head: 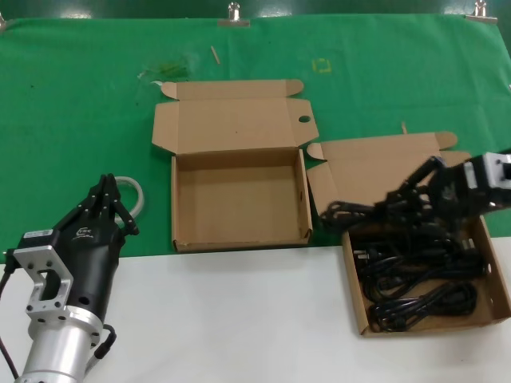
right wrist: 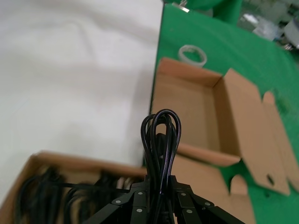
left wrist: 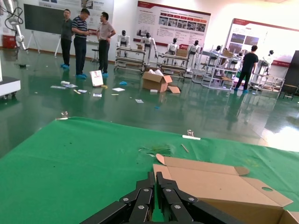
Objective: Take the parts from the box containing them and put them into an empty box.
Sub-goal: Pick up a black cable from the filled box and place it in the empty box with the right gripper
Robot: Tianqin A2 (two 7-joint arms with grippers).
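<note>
Cord bundle (right wrist: 161, 140) in right hand (right wrist: 159, 189) (clamped)

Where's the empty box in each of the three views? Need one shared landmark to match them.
Head view: the empty box sits centre, lid open toward the far side, left of the box holding cords.
Left wrist view: its open lid and part of its inside show, lower right, beyond the left claw.
Right wrist view: centre right, beyond the cord held in the right claw.
Shared landmark: the lid's round finger hole, also visible from both wrists.

No text can be read; the wall posters (left wrist: 173, 23) and the left gripper's (head: 105, 209) small label stay illegible.
</note>
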